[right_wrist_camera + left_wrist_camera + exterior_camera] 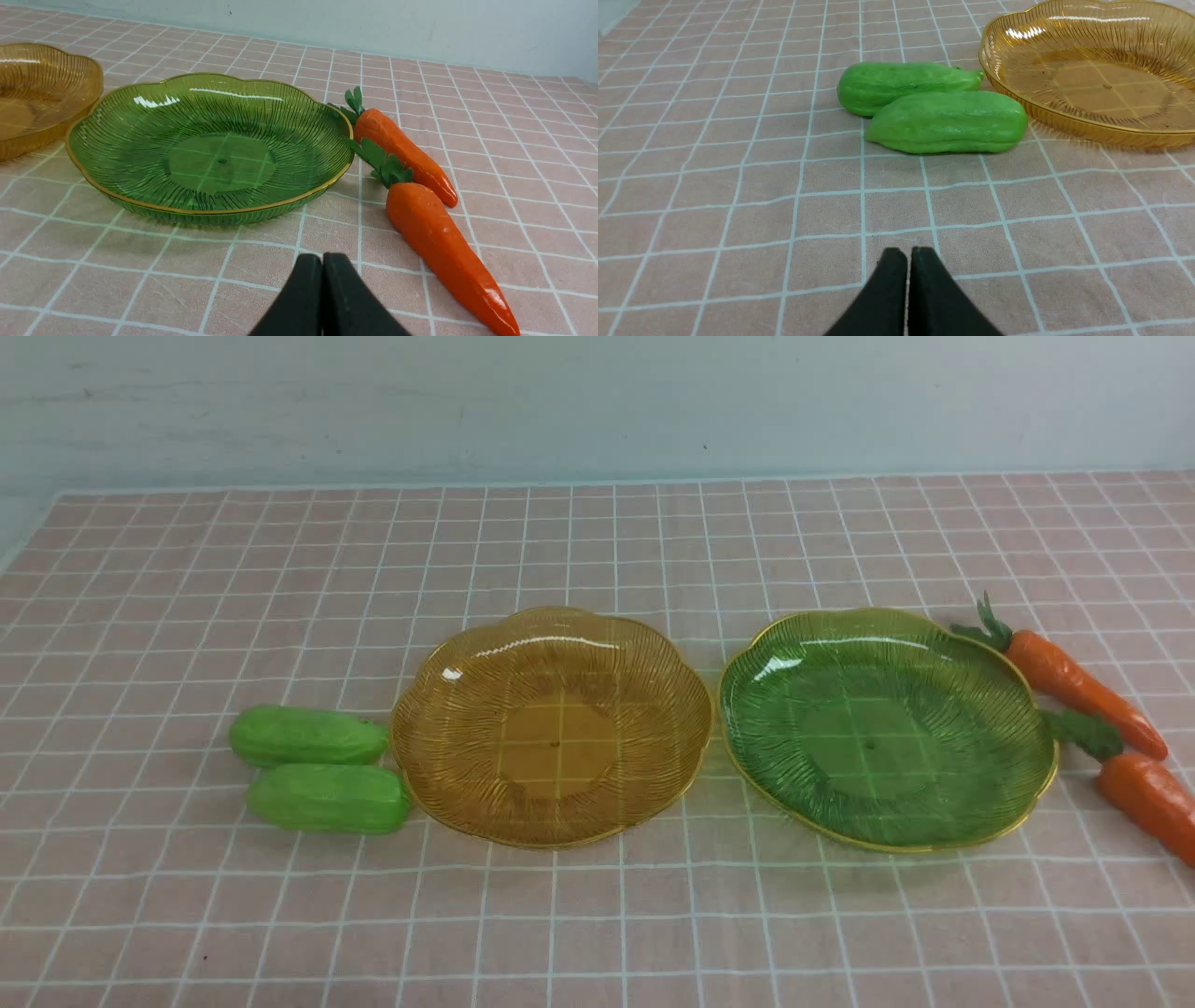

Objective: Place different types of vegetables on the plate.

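Two green cucumbers (308, 735) (329, 798) lie side by side on the cloth, just left of the amber plate (439, 681). Right of it stands a green plate (1018, 784), with two orange carrots (1083, 683) (1150, 800) beyond its right rim. Both plates hold nothing. No arm shows in the front view. In the left wrist view my left gripper (908, 254) is shut and empty, short of the cucumbers (948, 122) (906, 84) and the amber plate (1064, 119). In the right wrist view my right gripper (322, 259) is shut and empty, near the green plate (140, 135) and the carrots (444, 242) (406, 149).
A pink cloth with a white grid (597, 915) covers the table. A pale wall (597, 401) rises behind its far edge. The nearer carrot runs off the right edge of the front view.
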